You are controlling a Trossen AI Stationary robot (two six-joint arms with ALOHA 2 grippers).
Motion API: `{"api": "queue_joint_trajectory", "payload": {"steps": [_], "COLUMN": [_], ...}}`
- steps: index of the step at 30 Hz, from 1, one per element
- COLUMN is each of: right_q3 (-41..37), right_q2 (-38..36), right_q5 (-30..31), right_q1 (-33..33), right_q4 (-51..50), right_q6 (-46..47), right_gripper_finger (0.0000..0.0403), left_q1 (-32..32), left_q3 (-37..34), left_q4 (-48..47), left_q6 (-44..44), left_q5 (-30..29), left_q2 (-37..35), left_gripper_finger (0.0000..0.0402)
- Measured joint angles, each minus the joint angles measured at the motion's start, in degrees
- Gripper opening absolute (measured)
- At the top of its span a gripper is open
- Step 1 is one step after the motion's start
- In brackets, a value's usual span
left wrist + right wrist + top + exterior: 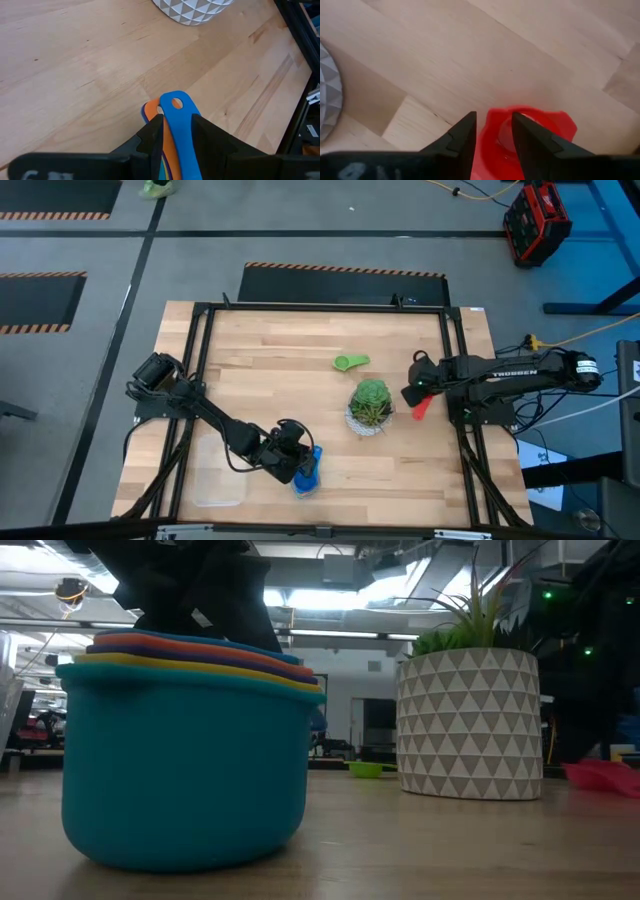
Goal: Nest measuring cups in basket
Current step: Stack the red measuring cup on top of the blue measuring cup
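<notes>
1. Overhead, the left claw point(297, 464) sits at about 7 o'clock on the desk point(270, 370), pinching the handles of the stacked cups point(307, 471); the clear basket point(218, 480) lies just beside it at 9 o'clock. A green cup point(351, 362) lies loose at 11 o'clock of the plant point(371, 406).
2. Low down, the stack point(185, 755) rests on the desk.
3. Left wrist: fingers clamp the blue handle point(176, 120), likely to lift all together.
4. Right wrist: the right claw point(494, 131) is part open at the red cup point(540, 125), probably next for nesting.

your left gripper point(176, 131) sits low near the front edge, fingers pinched narrow; your right gripper point(493, 131) reaches inward, fingers still part open.
</notes>
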Motion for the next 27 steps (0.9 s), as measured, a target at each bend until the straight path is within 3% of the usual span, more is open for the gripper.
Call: {"api": "queue_joint_trajectory", "payload": {"steps": [18, 27], "right_q3": [0.00, 0.00], "right_q2": [6.08, 7.06], "right_q5": [0.16, 0.11], "right_q1": [0.00, 0.00], "right_q4": [0.39, 0.36], "right_q6": [-0.28, -0.38], "right_gripper_finger": [0.0125, 0.0059], "left_q1": [0.00, 0.00], "left_q3": [0.00, 0.00], "left_q4": [0.00, 0.00], "left_q6": [0.00, 0.00], "left_q5": [0.20, 0.20], "left_q2": [0.00, 0.00], "left_gripper_finger": [0.0092, 0.0092]}}
